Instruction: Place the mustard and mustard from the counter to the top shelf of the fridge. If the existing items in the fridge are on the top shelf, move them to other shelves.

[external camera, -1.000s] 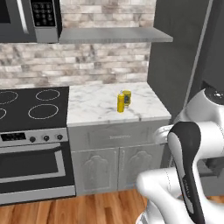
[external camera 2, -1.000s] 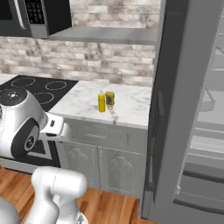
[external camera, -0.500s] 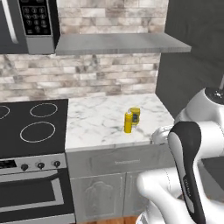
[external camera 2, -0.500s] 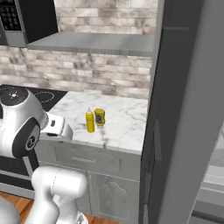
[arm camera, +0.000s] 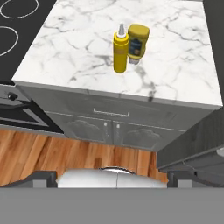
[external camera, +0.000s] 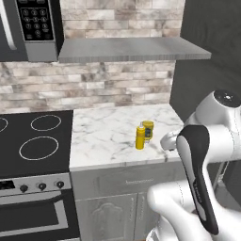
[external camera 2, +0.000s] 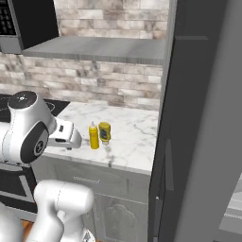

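Observation:
Two mustard bottles stand upright and side by side on the white marble counter (external camera: 103, 136) (external camera 2: 134, 142) (arm camera: 74, 48). The tall slim one (external camera: 140, 137) (external camera 2: 94, 136) (arm camera: 120, 54) has a pale nozzle. Touching or nearly touching it is the shorter, darker one (external camera: 148, 131) (external camera 2: 105, 132) (arm camera: 138, 42) with a dark label. My gripper (arm camera: 117, 177) hangs open, its fingertips (arm camera: 43, 177) far apart, well short of the bottles and above the floor in front of the cabinets. The fridge (external camera 2: 203, 142) (external camera: 207, 56) rises dark grey at the right. Its top shelf and the existing items are out of view.
A black stovetop (external camera: 33, 141) (arm camera: 13, 22) adjoins the counter on the left, with a microwave (external camera: 33, 23) above it. A grey wall shelf (external camera: 132, 49) hangs over the counter. Pale grey cabinet doors (arm camera: 109, 127) and wooden floor (arm camera: 65, 153) lie below.
The whole picture has shifted and grown: the base has driven closer to the counter. The bottles keep their place on the marble. The gripper stays open.

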